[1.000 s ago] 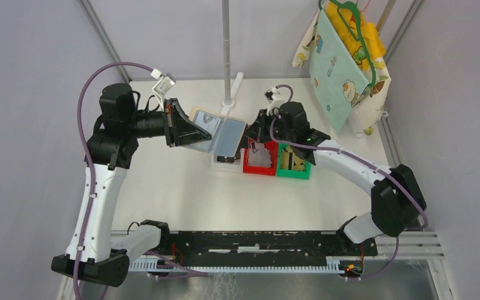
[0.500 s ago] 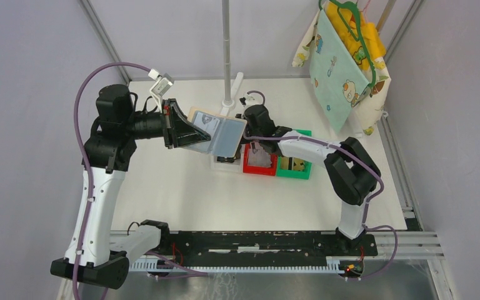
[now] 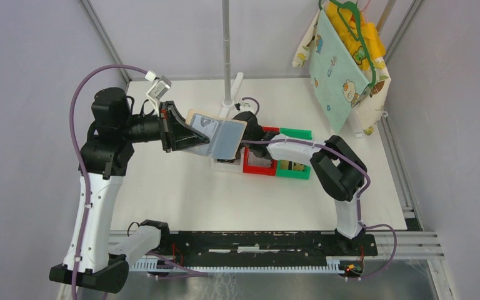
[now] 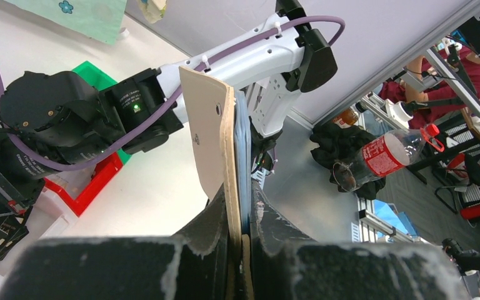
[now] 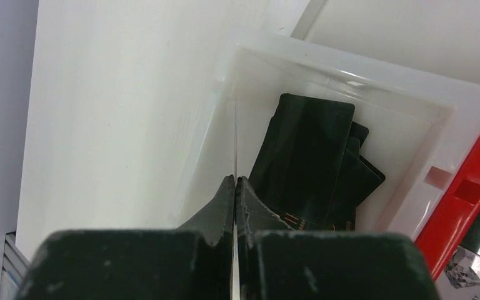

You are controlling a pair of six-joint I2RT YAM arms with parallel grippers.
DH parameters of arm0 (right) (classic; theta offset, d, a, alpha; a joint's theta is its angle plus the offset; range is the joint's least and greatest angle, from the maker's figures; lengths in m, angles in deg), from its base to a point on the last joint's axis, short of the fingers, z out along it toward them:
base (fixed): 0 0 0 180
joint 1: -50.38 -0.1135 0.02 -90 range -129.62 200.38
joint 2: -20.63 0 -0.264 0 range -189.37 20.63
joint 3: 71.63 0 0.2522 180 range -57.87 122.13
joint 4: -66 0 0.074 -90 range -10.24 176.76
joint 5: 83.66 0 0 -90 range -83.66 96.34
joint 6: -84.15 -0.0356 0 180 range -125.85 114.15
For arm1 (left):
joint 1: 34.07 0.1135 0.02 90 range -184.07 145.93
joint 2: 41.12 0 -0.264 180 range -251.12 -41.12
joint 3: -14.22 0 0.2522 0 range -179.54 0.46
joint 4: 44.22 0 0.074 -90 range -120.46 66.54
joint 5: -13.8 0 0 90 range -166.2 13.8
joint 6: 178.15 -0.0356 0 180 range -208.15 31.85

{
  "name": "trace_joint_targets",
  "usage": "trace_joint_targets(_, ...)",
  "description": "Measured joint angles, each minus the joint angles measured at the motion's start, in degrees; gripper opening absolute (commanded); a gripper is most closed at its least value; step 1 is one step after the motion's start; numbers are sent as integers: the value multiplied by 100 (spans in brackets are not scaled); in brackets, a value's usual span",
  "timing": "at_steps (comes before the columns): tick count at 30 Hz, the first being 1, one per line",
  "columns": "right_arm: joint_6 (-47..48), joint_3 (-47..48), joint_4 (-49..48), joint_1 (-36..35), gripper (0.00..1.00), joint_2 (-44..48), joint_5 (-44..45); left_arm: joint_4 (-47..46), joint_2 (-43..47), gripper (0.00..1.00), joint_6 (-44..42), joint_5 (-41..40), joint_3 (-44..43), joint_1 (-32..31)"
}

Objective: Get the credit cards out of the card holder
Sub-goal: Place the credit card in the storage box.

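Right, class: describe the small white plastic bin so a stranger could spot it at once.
On the white table, find the row of three small plastic bins. The white plastic bin sits at the left end, beside the red bin. It alone is white, and it holds black cards.

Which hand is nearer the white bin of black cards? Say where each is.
Right. The right hand hangs shut directly over the white bin, at its wall. The left hand is off to the left, clamped on the card holder.

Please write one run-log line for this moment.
left gripper: shut on card holder, in air | right gripper: shut, at white bin | black cards: in bin
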Motion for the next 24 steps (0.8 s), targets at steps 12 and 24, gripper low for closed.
trace_joint_targets(12,-238,-682,-820,42,34,2,44,105,11,2,-17,22,0,0)
trace_joint_targets(24,332,-538,-352,35,83,614,365,216,11,2,-66,22,0,0)
